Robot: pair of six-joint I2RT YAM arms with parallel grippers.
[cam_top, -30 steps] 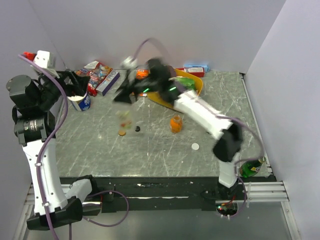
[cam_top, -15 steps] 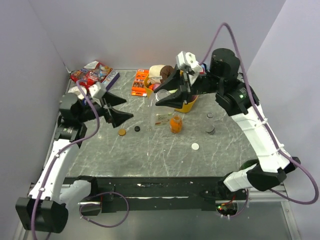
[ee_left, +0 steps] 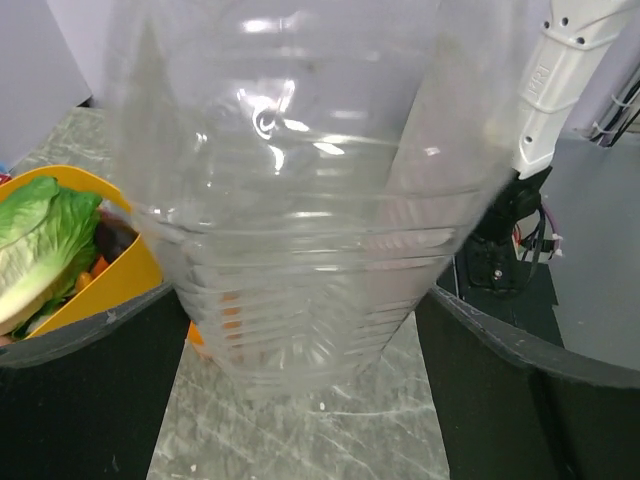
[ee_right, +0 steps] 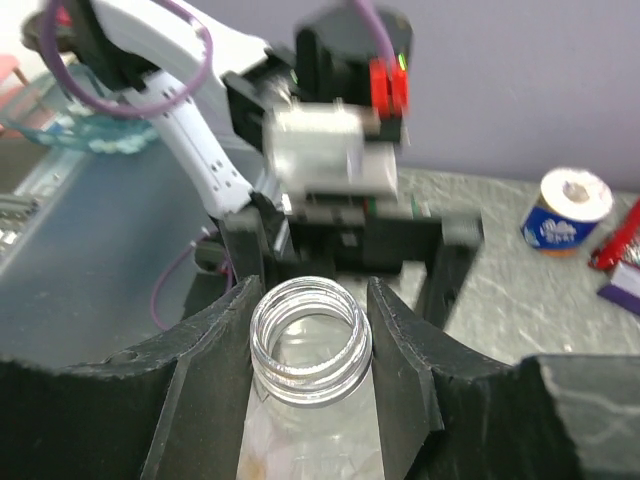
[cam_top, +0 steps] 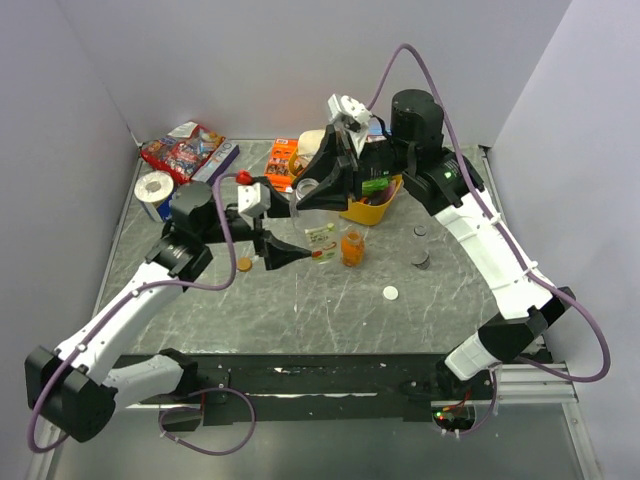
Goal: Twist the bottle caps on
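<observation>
My right gripper (cam_top: 308, 190) is shut on the threaded neck of the clear bottle (cam_top: 320, 236) with the green-marked label, which has no cap on its mouth. In the right wrist view the fingers (ee_right: 205, 360) press both sides of the neck. My left gripper (cam_top: 298, 234) stands open with the bottle's ribbed lower body (ee_left: 300, 200) between its fingers (ee_left: 90, 400). The orange drink bottle (cam_top: 351, 247) stands just right of it. A white cap (cam_top: 390, 293) and an orange-gold cap (cam_top: 243, 264) lie on the table. The black cap is hidden.
A yellow bowl (cam_top: 392, 203) with lettuce sits behind the bottles, under the right arm. Snack packets (cam_top: 185, 145), a tape roll (cam_top: 155, 187) and an orange box (cam_top: 282, 160) line the back left. Two small grey items (cam_top: 421, 258) lie at right.
The left arm swung in from the left and put its open fingers round the clear bottle's base. The right arm moved the held bottle up and to the right.
</observation>
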